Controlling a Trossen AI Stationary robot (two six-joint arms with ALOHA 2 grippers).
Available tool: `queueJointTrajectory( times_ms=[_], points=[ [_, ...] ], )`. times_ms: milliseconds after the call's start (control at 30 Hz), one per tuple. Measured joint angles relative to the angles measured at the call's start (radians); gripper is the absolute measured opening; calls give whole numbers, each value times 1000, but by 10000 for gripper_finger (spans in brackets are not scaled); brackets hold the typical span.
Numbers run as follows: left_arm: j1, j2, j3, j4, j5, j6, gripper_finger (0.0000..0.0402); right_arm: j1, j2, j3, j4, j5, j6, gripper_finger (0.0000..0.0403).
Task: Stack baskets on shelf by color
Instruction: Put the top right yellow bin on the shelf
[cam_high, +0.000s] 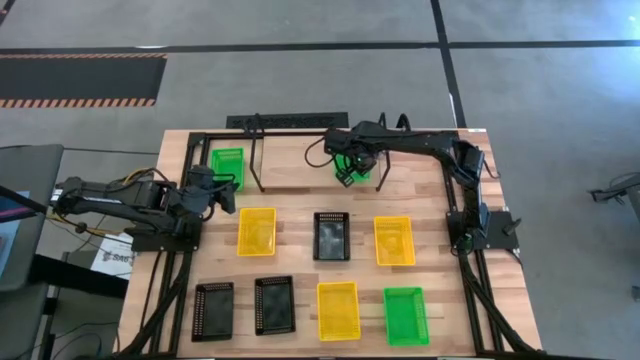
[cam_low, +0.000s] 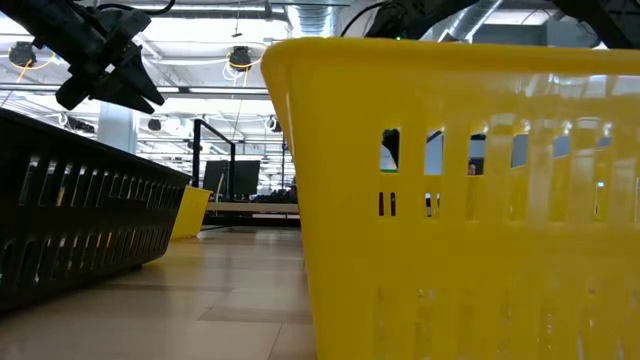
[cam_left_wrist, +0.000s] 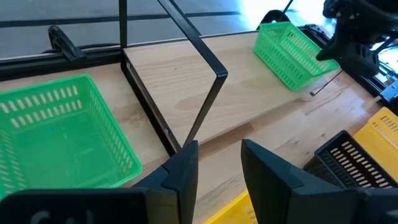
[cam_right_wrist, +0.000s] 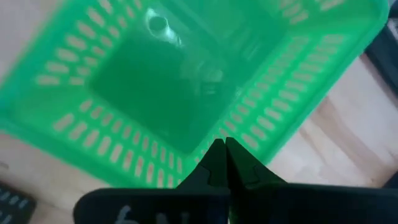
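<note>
My right gripper (cam_high: 349, 173) is over the shelf (cam_high: 300, 170) at the table's far side, shut on a bright green basket (cam_left_wrist: 291, 53) that hangs tilted low above the shelf's board (cam_left_wrist: 205, 87). Another green basket (cam_high: 227, 165) stands on its bottom at the shelf's left end, beside a black rod loop (cam_left_wrist: 205, 93). My left gripper (cam_left_wrist: 219, 167) hovers open and holds nothing, just near of that basket (cam_left_wrist: 59, 140). Yellow, black and green baskets lie on the tabletop nearer the front. My right gripper pinches the top rim of one wall (cam_right_wrist: 208, 152) of the green basket between its two shut fingers. The fingers come from above, pointing steeply down. The basket hangs tilted below them, its open side toward the wrist; whether its low corner touches the board, I cannot tell.
On the tabletop stand a yellow basket (cam_high: 256, 231), a black one (cam_high: 331, 236) and a yellow one (cam_high: 394, 240). Nearer the front are two black baskets (cam_high: 213, 311) (cam_high: 274, 305), a yellow one (cam_high: 338, 310) and a green one (cam_high: 405, 315). Black frame rails (cam_high: 470, 290) run along both table sides.
</note>
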Motion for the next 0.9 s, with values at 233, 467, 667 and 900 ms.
queueJointTrajectory(
  times_ms=[233, 467, 667, 900],
  points=[
    [0, 0, 0, -1, 0, -1, 110, 10, -1, 147, -56, 7, -26, 0],
    [0, 0, 0, -2, 0, -1, 110, 91, -2, 451, -335, -2, -15, 0],
    [0, 0, 0, -5, 0, -1, 110, 231, -109, 555, -333, -71, 60, 0],
    [0, 0, 0, -14, 35, 1, 110, 450, -229, 529, -334, 15, 344, 0]
  ],
)
